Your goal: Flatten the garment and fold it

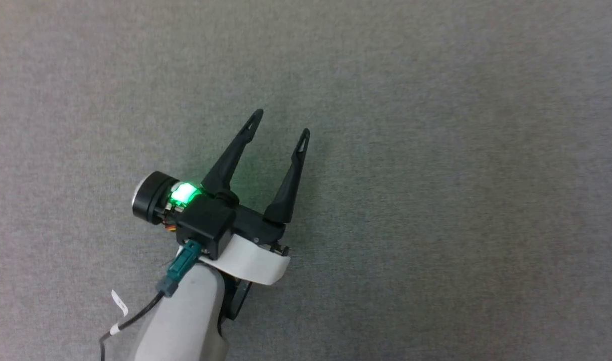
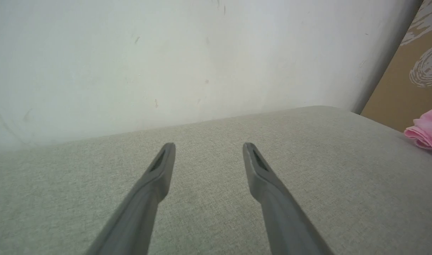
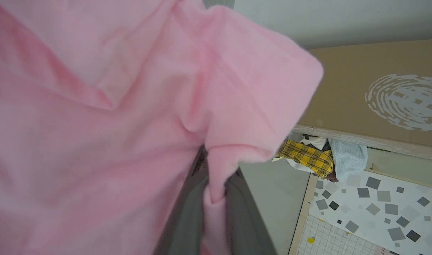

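The right gripper (image 3: 215, 209) pinches the garment (image 3: 95, 124); the left gripper (image 1: 281, 123) is wide open, empty; it looks like setting it down; next, let go of it.

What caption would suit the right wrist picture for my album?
The pink garment drapes close up, a fold pinched by the right tool.

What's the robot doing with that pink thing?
The robot's right gripper has pinched the pink garment between its fingers, and the cloth hangs bunched up in front of that wrist camera. The left gripper is open and holds nothing, poised over the grey surface. The garment is not flattened or folded yet.
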`<state>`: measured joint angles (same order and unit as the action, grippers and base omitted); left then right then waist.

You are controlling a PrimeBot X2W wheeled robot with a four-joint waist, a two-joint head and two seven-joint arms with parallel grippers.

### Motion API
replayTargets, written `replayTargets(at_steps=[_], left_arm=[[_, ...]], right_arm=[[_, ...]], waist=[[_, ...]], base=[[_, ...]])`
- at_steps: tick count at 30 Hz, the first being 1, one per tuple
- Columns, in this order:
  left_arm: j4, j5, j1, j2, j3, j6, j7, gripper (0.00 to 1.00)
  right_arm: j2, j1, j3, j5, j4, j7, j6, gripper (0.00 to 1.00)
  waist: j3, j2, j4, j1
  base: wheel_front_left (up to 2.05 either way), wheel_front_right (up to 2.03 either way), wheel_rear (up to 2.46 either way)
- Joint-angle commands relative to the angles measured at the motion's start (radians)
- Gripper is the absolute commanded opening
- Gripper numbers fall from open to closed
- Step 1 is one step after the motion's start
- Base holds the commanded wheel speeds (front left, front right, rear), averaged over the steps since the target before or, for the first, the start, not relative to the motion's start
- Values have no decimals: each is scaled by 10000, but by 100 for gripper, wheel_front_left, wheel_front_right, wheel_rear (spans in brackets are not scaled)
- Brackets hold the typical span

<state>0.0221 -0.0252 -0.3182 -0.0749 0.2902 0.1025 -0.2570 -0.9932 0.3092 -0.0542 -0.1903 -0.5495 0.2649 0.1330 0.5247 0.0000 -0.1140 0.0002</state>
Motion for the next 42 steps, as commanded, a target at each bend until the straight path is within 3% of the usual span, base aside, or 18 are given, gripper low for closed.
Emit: replayTargets(at_steps=[1, 6, 7, 8, 15, 19, 24, 30, 42], left_arm=[[68, 96, -191, -100, -35, 10, -47, 100], [79, 111, -249, -197, -48, 0, -47, 100], [61, 106, -262, -197, -45, -6, -47, 100], [32, 95, -271, -191, -39, -15, -47, 100], [-251, -116, 22, -115, -76, -127, -47, 100], [-367, -292, 478, -90, -293, -258, -47, 100], [-413, -463, 1188, -184, -801, -448, -47, 100], [-326, -553, 1912, -260, -1369, -702, -47, 100], [-341, -610, 3112, -112, -1836, -1249, -47, 100]], right_arm=[[75, 243, 142, 170, -144, -227, -23, 0], [490, 779, 791, 730, -1254, -899, -23, 0], [548, 867, 860, 875, -1423, -979, -23, 23], [608, 972, 968, 1006, -1578, -1075, -23, 98], [901, 1585, 1237, 2030, -2056, -1046, -23, 100], [1215, 2219, 1072, 2770, -1344, -1036, -23, 100], [2543, 2884, 769, 2571, 76, -1398, -23, 100], [4229, 2583, 819, 1906, 2258, -1987, -23, 100], [7150, -477, 1651, 978, 5258, -3377, -23, 100]], waist=[[570, 0, 283, -2], [707, 0, 342, -2], [682, 0, 345, -2], [624, 0, 344, -2], [-528, 0, 160, -2], [-1565, 0, 18, -2], [-2771, 0, -56, -2], [-3854, 0, 181, -2], [-4877, 0, 928, -2]], base=[[0, 0, 0], [0, 0, 0], [0, 0, 0], [0, 0, 0], [0, 0, 0], [0, 0, 0], [0, 0, 0], [0, 0, 0], [0, 0, 0]])
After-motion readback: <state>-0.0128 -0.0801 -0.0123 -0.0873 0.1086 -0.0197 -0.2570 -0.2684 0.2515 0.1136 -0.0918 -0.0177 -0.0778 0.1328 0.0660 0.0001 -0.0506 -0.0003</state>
